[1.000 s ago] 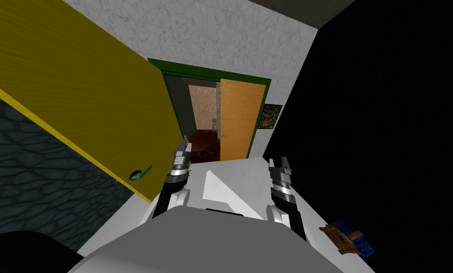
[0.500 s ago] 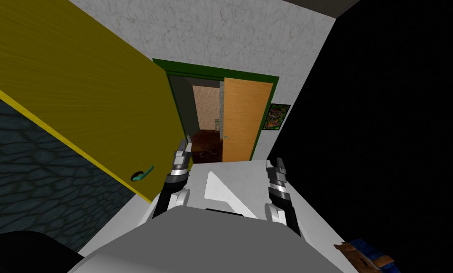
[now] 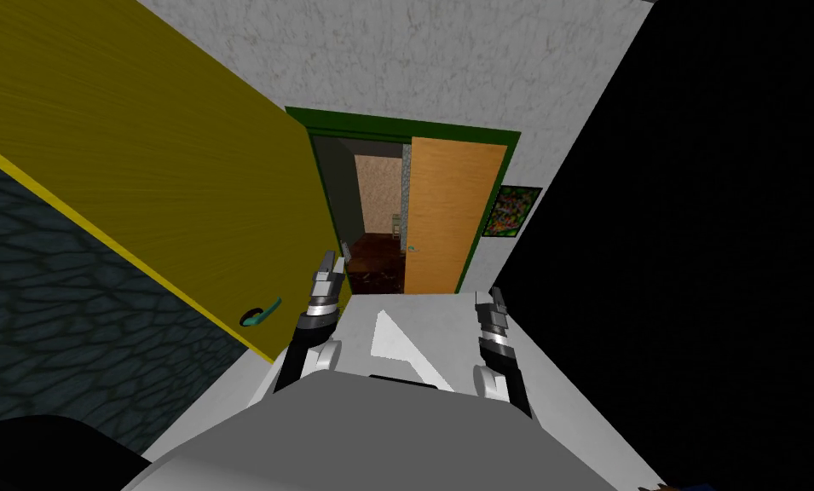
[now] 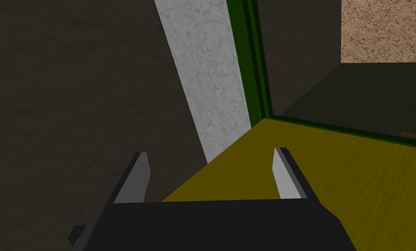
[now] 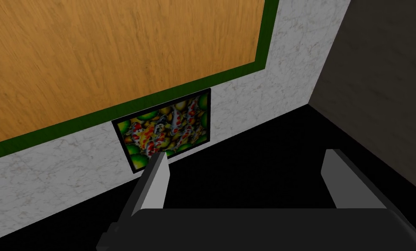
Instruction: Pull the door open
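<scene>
We've left gripper (image 3: 337, 256) and right gripper (image 3: 488, 296) forward, jaws apart, empty: teal handle (image 3: 262, 313) on yellow door (image 3: 158, 162) not gripped yet.

The door (image 3: 141, 170) is a broad olive-yellow panel with a fine wood grain, standing on the left of the scene and running from the near left away to the far middle, where its far end meets a green door frame (image 3: 396, 129). A brighter yellow strip lines its long left edge. Its handle (image 3: 260, 314), a small teal lever on a dark round base, sits close to that strip at the panel's near corner
</scene>
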Motion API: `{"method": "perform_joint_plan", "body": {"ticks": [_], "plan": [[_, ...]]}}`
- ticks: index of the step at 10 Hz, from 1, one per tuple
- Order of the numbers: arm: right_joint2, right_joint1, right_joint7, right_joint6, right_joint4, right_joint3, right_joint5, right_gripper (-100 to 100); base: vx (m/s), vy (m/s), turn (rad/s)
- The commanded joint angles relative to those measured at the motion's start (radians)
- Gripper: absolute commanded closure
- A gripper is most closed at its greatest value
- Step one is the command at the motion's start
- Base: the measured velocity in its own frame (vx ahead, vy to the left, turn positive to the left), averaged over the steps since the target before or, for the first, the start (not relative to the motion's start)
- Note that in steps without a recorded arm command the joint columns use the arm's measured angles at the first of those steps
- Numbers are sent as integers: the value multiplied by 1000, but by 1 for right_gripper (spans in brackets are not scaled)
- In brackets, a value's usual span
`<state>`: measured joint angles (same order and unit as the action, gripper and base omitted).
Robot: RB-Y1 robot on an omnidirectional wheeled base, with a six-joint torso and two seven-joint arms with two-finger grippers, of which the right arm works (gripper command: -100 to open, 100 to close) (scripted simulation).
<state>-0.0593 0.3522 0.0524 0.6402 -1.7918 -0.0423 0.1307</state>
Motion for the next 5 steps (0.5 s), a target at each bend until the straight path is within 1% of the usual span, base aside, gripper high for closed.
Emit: {"method": "perform_joint_plan", "body": {"ticks": [1,5], "plan": [[-10,-22,-4,7,47,-5,12,-100,110,21,125],[-28,-71,-19,26,163,-10,38,-100,110,19,118]]}}
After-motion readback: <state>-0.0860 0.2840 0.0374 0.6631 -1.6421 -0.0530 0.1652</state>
